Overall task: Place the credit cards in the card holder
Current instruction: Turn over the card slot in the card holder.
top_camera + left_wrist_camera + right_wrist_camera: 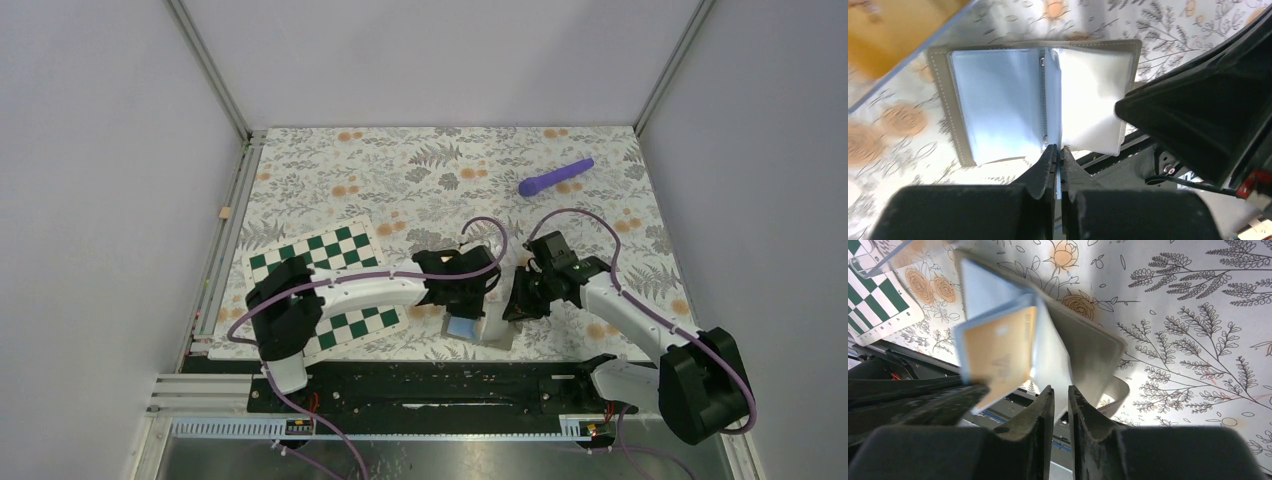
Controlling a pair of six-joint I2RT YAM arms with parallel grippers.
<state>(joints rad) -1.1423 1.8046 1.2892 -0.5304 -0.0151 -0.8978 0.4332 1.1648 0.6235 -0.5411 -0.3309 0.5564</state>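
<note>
— Orange credit card is seen only by right wrist camera, inside the card holder at the near table edge.
— Yes. Only left gripper pinches that holder.

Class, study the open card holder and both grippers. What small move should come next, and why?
Probably the left gripper should ease the orange credit card into a clear sleeve. The card holder is open, the left gripper seems to pinch one of its pages, and the card sits at the sleeves but looks not yet fully seated.
</note>
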